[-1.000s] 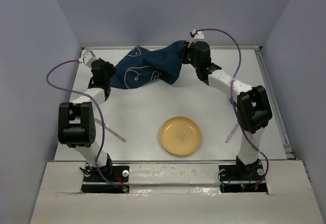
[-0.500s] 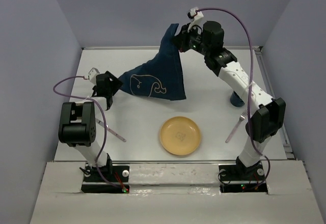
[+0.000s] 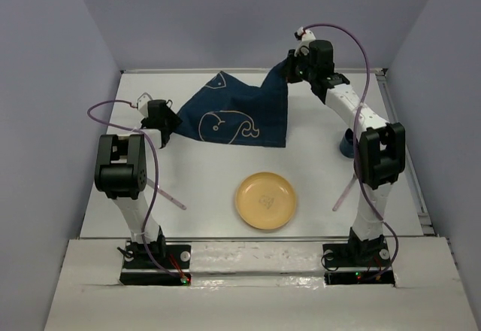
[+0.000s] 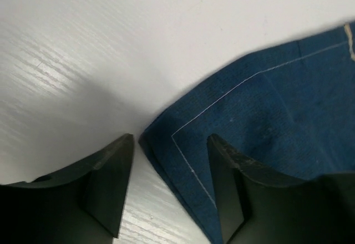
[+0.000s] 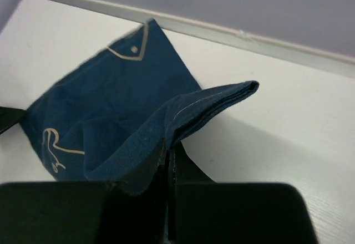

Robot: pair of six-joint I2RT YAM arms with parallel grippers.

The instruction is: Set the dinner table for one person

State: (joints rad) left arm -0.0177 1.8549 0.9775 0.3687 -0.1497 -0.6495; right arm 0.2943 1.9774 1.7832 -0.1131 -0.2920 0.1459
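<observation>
The dinner table (image 3: 203,184) holds one mat (image 3: 240,116) and one plate (image 3: 266,201); left gripper (image 4: 170,140) spread, right gripper (image 5: 167,158) pinching mat

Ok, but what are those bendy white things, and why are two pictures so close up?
They are two robot arms bolted to a white table. The big picture looks down from above. The close ones come from a camera on each arm's wrist; the dark shapes are its own fingers. On the table lie a yellow plate and a blue cloth with whale drawings. The right gripper is pinched shut on one cloth corner, holding it up. The left gripper is open, another corner lying loose between its fingers.
</observation>
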